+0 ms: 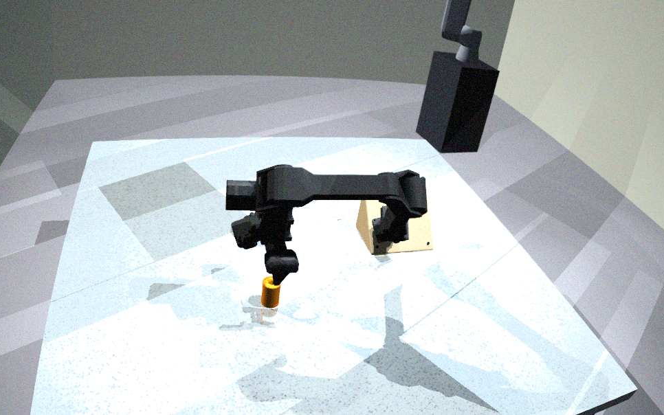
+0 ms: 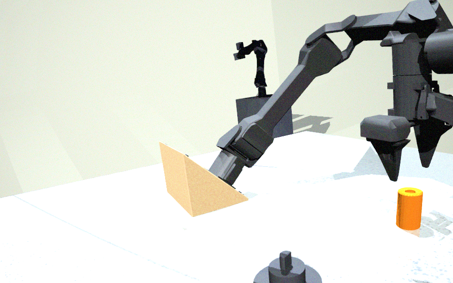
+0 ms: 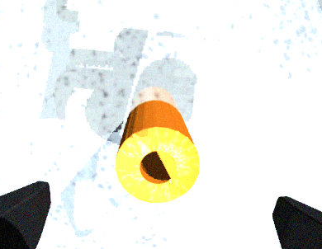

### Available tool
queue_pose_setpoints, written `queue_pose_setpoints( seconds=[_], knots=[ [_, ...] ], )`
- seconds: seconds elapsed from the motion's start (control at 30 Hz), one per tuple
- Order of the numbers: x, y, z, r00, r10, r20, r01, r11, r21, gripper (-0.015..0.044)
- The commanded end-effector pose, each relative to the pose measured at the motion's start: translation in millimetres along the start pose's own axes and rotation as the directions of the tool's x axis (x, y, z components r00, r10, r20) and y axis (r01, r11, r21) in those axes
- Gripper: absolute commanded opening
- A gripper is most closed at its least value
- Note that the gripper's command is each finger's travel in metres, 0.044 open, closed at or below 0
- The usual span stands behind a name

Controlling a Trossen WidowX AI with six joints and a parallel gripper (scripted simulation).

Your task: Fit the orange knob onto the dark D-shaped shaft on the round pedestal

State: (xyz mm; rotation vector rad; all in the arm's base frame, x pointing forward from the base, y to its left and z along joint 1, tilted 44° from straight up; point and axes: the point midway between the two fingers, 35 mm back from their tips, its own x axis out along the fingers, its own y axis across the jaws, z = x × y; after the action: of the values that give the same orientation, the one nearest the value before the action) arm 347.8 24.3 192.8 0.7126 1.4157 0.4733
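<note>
exterior view: the orange knob [image 1: 271, 293] [image 2: 409, 209] [image 3: 158, 140] stands upright on the pale tabletop [image 1: 118, 330] [image 2: 80, 232] [image 3: 243, 82], well apart from the round pedestal [image 2: 287, 278] and not on its shaft. its hole faces up, and from the wrist camera the hole shows as a d, the straight edge running at a slant along the right side of the opening.

the gripper [image 1: 279, 278] [image 2: 410, 174] [image 3: 167, 204] points down with its fingers spread about as wide as they go, and it has hold of nothing. in the exterior view the fingertips are higher than the knob's top; in the wrist view they sit to either side of it, both apart from it. the top view shows only one fingertip clearly, by the knob's upper rim.

the dark shaft [image 2: 285, 263] sticks up from the middle of the pedestal, bare, at the bottom edge of the exterior view, where the pedestal's lower part is cut off.

farther out, the black arm [image 1: 347, 186] [image 2: 284, 94] rises from a tan wedge [image 1: 419, 231] [image 2: 207, 186] and reaches across to hang the gripper down. in the background, a second arm [image 1: 469, 41] [image 2: 260, 66] stands on a dark box [image 1: 460, 103] [image 2: 251, 107].
</note>
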Motion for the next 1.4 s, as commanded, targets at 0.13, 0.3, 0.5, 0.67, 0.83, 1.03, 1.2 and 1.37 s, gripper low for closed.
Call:
queue_pose_setpoints(
  seconds=[0.13,0.3,0.5,0.67,0.83,1.03,1.2,1.37],
  knots=[
    [16,2,0,1.000,0.007,0.008,-0.007,1.000,0.007,0.0440],
    [22,2,0,1.000,0.006,0.008,-0.006,1.000,0.007,0.0440],
    [32,2,1,1.000,0.006,0.008,-0.006,1.000,0.007,0.0440],
    [40,2,2,1.000,0.006,0.008,-0.006,1.000,0.007,0.0440],
    [48,2,2,1.000,0.006,0.008,-0.006,1.000,0.006,0.0440],
    [58,2,2,1.000,0.007,0.009,-0.007,1.000,0.006,0.0440],
    [66,2,2,1.000,0.007,0.009,-0.008,1.000,0.006,0.0440],
    [74,3,1,1.000,0.009,0.009,-0.009,1.000,0.006,0.0440]
  ],
)
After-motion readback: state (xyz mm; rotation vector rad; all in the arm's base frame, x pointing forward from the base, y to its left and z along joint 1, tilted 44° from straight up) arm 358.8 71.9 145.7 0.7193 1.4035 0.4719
